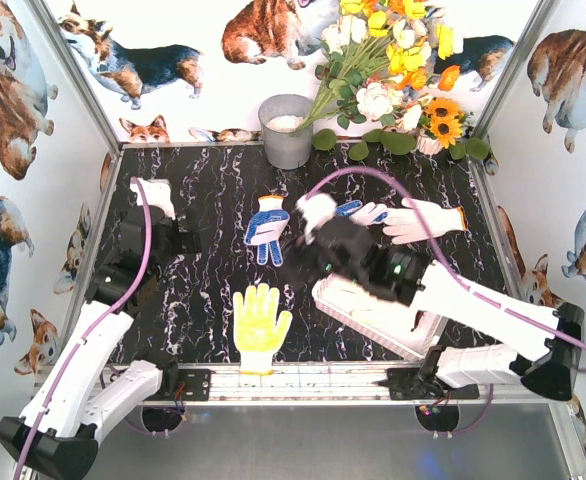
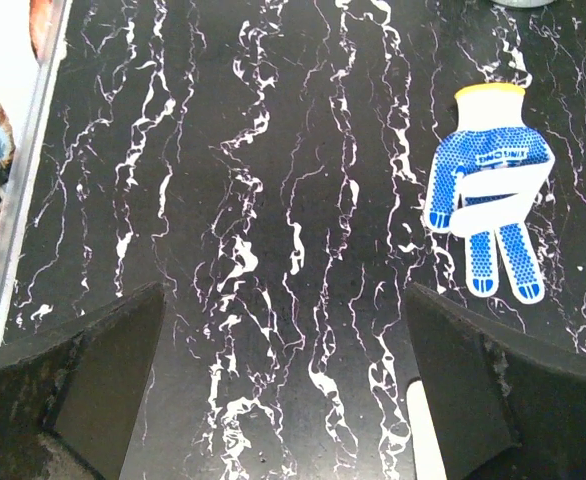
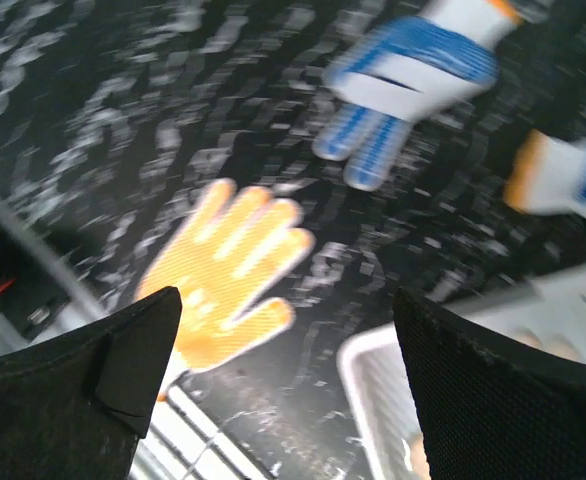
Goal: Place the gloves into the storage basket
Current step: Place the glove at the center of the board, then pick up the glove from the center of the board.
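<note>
**A:** Yellow glove [image 1: 260,320] lies flat on the table [image 1: 198,290], just left of the basket [image 1: 358,315]. Its cuff faces the arms and its fingers point to the far wall.

**B:** Progress?

**A:** Early, I'd judge. Several gloves lie outside, and the arm hides part of the basket. The blue glove [image 1: 266,228] points the opposite way. Left gripper [image 2: 283,330] and right gripper [image 3: 283,320] both gape empty.

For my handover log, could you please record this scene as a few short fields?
left gripper: open, empty
right gripper: open, empty; its view is blurred
storage basket: near right, partly under the right arm; contents unclear
gloves outside basket: at least four
yellow glove: near centre
blue-dotted glove: centre
orange-cuffed white glove: right
grey bucket: far edge
</note>
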